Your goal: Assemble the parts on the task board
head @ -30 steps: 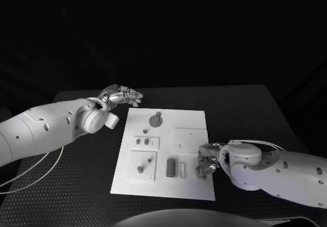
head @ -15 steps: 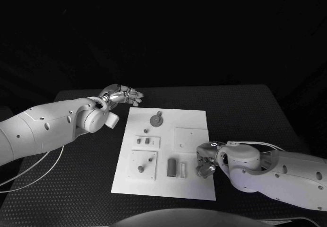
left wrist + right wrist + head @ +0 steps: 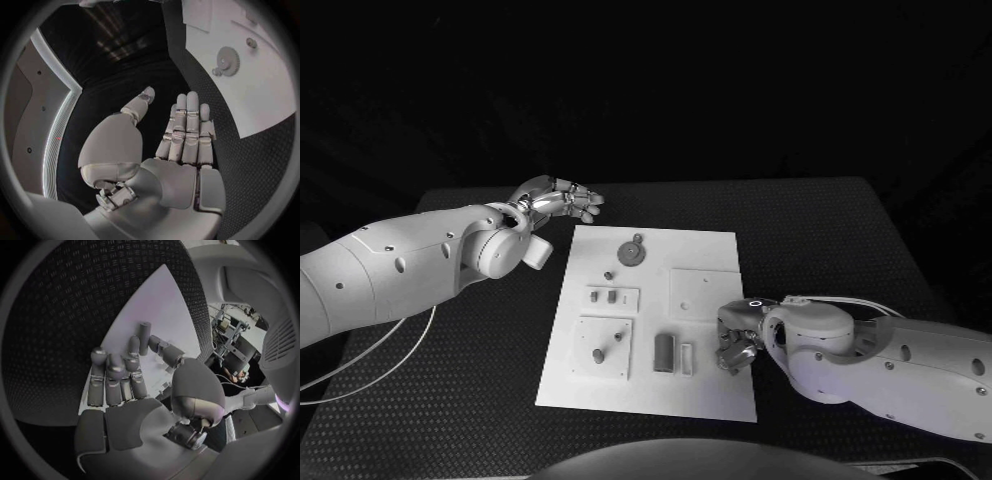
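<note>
**Right hand over the near parts**

The right hand [image 3: 737, 345] hung over the board's [image 3: 711, 395] near right part, fingers [image 3: 115, 372] loosely curled, holding a small grey cylinder between thumb and finger. The upright bar [image 3: 664, 352] lay just beside them, toward the board's middle, long axis running near-to-far. Farther off, the gear [image 3: 632, 254] lay nearest the left hand [image 3: 563, 203], fingers apart, empty.

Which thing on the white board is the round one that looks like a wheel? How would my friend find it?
Find the white task board in the middle of the black table. Go to its far end, near the robot's left hand. There lies a grey gear: it is the only round, toothed disc, while the other parts are small pegs and blocks.
</note>
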Robot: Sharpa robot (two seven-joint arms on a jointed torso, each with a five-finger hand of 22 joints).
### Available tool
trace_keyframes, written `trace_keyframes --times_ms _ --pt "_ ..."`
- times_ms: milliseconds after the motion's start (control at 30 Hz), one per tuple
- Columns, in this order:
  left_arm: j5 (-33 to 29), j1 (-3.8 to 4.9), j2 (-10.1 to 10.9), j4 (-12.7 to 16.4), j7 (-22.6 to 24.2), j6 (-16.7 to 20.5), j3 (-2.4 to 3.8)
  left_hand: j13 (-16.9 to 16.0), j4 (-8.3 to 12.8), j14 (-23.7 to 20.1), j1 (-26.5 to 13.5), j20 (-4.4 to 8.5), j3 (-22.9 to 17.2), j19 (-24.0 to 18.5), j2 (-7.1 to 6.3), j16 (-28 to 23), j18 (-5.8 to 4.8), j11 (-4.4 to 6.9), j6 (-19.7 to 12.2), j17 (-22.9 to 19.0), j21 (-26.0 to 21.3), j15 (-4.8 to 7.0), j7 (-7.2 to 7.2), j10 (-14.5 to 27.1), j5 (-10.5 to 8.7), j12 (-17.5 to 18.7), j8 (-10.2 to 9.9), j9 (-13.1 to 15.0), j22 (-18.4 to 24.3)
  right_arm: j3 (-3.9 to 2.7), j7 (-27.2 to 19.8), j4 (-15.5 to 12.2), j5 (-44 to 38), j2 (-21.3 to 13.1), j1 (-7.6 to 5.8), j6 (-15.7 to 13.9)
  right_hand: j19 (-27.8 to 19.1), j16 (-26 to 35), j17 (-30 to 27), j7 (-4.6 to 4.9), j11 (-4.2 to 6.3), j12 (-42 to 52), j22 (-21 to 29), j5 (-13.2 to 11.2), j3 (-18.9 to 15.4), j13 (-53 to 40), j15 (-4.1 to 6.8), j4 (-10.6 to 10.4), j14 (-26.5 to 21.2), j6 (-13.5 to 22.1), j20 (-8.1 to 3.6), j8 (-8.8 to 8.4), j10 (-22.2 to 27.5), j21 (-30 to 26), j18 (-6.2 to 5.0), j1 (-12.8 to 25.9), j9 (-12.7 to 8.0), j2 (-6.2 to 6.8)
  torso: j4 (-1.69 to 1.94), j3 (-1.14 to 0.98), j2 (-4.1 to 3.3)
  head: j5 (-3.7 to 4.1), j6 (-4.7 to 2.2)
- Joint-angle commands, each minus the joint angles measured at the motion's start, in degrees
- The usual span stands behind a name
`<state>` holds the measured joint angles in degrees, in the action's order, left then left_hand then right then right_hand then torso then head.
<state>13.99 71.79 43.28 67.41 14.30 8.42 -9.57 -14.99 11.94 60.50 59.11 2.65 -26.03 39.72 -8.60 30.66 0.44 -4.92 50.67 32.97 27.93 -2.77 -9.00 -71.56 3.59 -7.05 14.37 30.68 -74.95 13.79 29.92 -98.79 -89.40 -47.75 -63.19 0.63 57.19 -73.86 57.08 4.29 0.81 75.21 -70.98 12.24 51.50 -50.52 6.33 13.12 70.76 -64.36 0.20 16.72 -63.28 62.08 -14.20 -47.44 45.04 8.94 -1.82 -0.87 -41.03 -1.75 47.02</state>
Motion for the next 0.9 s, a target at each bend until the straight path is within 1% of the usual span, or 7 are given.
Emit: trace_keyframes --times_ms 33,200,533,567,667,767,900 --pt "0.05 0.03 -0.09 0.11 0.37 -0.71 0.03 0.09 -0.18 0.23 -0.04 -0.09 0.06 0.25 0.49 -0.34 -0.44 -0.14 -0.06 0.11 -0.33 -0.12 -0.26 0.39 -0.11 0.09 0.38 -0.07 -0.15 0.35 1.25 0.65 5.56 -0.28 0.06 -3.06 0.58 0.19 0.11 1.15 -0.01 -0.37 0.06 0.77 3.45 -0.1 0.01 3.24 0.4 0.78 -0.02 -8.31 -0.36 0.39 -0.8 -2.72 -8.55 -3.16 0.05 0.06 0.0 0.0 -0.05" --pt "0.06 0.03 -0.14 0.12 0.36 -0.7 0.03 0.09 -0.17 0.23 -0.02 -0.09 0.06 0.25 0.48 -0.35 -0.44 -0.14 -0.05 0.13 -0.35 -0.12 -0.26 0.38 -0.11 0.08 0.39 -0.08 -0.16 0.35 1.34 1.25 14.89 -0.32 -1.25 -8.72 0.66 0.3 0.16 1.01 0.12 -0.44 0.1 1.4 3.61 -0.22 0.09 3.26 0.48 0.46 -0.08 -8.03 -0.48 0.38 -0.8 -2.57 -8.75 -2.77 0.03 0.07 0.0 -0.12 -0.08" --pt "0.15 0.04 -0.28 0.08 0.28 -0.74 0.03 0.09 -0.11 0.23 0.06 -0.08 0.04 0.25 0.48 -0.39 -0.44 -0.13 -0.04 0.17 -0.38 -0.12 -0.25 0.38 -0.08 0.06 0.4 -0.09 -0.19 0.35 2.77 0.96 28.05 0.72 -1.98 -12.65 0.91 0.54 0.29 0.86 0.29 -0.68 0.26 3.25 3.69 -0.54 0.35 3.2 0.64 0.2 -0.2 -7.59 -0.51 0.35 -0.8 -2.0 -9.31 -2.43 0.07 0.1 -0.01 -0.38 -0.1" --pt "0.16 0.04 -0.35 0.06 0.3 -0.81 0.03 0.09 -0.11 0.23 0.08 -0.08 0.03 0.25 0.48 -0.4 -0.44 -0.13 -0.04 0.17 -0.39 -0.12 -0.25 0.37 -0.08 0.06 0.41 -0.09 -0.2 0.35 2.9 0.94 28.66 0.72 -1.98 -12.59 0.94 0.55 0.3 0.86 0.3 -0.69 0.27 3.31 3.7 -0.55 0.39 3.2 0.64 0.22 -0.22 -7.59 -0.49 0.36 -0.8 -2.0 -9.33 -2.42 0.06 0.06 -0.02 -0.68 -0.25" --pt "0.16 0.04 -0.36 0.14 0.26 -0.74 0.03 0.09 -0.1 0.22 0.08 -0.09 0.04 0.25 0.46 -0.41 -0.44 -0.13 -0.03 0.18 -0.39 -0.12 -0.25 0.37 -0.07 0.05 0.41 -0.09 -0.21 0.35 3.27 1.1 30.37 1.11 -1.98 -11.74 1.06 0.56 0.33 0.83 0.33 -0.71 0.31 3.46 3.67 -0.61 0.48 3.17 0.67 0.2 -0.26 -7.53 -0.45 0.37 -0.8 -1.92 -9.4 -2.39 0.04 0.01 0.02 -0.64 -0.31" --pt "0.16 0.04 -0.37 0.18 0.28 -0.8 0.03 0.09 -0.11 0.22 0.06 -0.09 0.06 0.25 0.44 -0.43 -0.44 -0.13 -0.03 0.2 -0.41 -0.13 -0.26 0.37 -0.08 0.05 0.42 -0.09 -0.22 0.36 3.46 1.03 31.8 1.69 -1.97 -10.96 1.13 0.58 0.36 0.82 0.35 -0.73 0.35 3.56 3.64 -0.66 0.54 3.13 0.68 0.2 -0.29 -7.5 -0.41 0.36 -0.8 -1.82 -9.45 -2.4 0.0 0.14 0.04 -0.54 -0.22" --pt "0.16 0.04 -0.37 0.18 0.28 -0.78 0.03 0.09 -0.11 0.22 0.04 -0.1 0.07 0.25 0.44 -0.44 -0.44 -0.14 -0.03 0.21 -0.42 -0.13 -0.26 0.37 -0.08 0.04 0.42 -0.1 -0.23 0.36 3.51 0.96 32.17 2.09 -1.96 -11.33 1.16 0.6 0.38 0.81 0.36 -0.74 0.37 3.62 3.6 -0.71 0.57 3.13 0.69 0.23 -0.3 -7.48 -0.38 0.35 -0.8 -1.72 -9.5 -2.42 -0.01 0.06 -0.01 -0.57 -0.12"
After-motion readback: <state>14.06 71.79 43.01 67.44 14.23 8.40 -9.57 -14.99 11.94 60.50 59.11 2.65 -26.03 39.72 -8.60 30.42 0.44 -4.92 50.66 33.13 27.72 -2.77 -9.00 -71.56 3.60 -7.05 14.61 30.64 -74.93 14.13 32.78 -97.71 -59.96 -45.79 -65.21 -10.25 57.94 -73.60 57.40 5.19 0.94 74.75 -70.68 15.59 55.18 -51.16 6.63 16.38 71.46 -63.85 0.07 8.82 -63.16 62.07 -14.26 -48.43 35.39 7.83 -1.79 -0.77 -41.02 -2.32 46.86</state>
